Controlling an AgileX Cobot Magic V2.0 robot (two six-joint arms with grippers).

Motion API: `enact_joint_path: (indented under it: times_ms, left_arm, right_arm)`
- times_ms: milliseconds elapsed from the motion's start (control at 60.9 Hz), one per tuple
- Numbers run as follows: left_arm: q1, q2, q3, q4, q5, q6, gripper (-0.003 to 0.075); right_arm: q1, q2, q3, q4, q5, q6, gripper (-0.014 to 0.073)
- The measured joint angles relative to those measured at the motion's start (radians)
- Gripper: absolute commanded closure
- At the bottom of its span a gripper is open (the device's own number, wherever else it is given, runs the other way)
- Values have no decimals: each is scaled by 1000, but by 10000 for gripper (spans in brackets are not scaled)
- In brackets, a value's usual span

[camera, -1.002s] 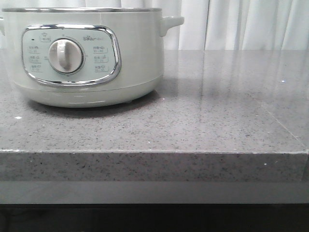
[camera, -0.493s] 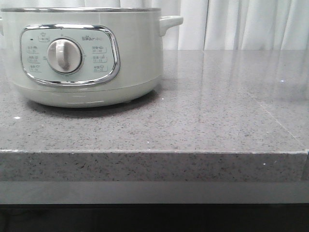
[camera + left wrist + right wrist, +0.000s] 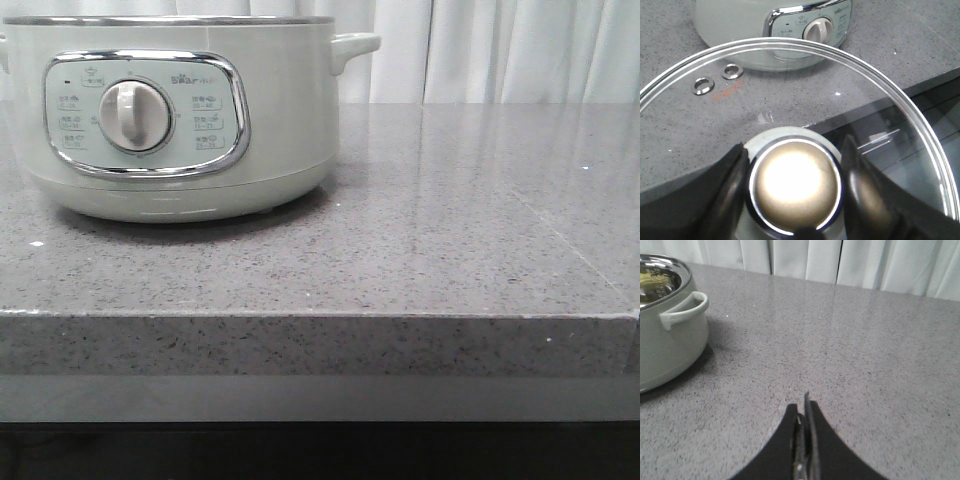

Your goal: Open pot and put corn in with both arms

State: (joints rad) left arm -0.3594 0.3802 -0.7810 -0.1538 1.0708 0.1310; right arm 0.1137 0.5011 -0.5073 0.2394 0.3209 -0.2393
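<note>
The pale grey-green pot [image 3: 290,120] stands at the back left of the grey counter, its dial facing me. Neither gripper shows in the front view. My left gripper [image 3: 795,185] is shut on the round metallic knob [image 3: 795,182] of the glass lid [image 3: 880,80] and holds it over the counter's front edge, apart from the pot [image 3: 735,30]. My right gripper [image 3: 804,412] is shut and empty, above bare counter to the right of the pot [image 3: 665,350]. The pot's steel rim is uncovered, and something yellowish [image 3: 652,282] shows inside; I cannot tell whether it is the corn.
The counter's front edge [image 3: 320,315] drops to a dark gap below. White curtains [image 3: 500,50] hang behind the counter. Two small metal rings [image 3: 703,86] show at the glass lid; I cannot tell whether they are on it or under it.
The pot's picture in the front view shifts by a few pixels sideways. The dark shadow on the right part of the counter has gone. Nothing else visibly differs.
</note>
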Motion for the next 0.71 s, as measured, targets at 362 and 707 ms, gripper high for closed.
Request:
enact_joint_path:
  times_ms: [362, 707]
  left_arm:
    - [0, 327, -269, 0, -38, -2, 511]
    - [0, 878, -743, 0, -40, 2, 511]
  right_arm:
    - [0, -241, 168, 0, -8, 0, 662]
    - [0, -243, 168, 0, -30, 0, 662]
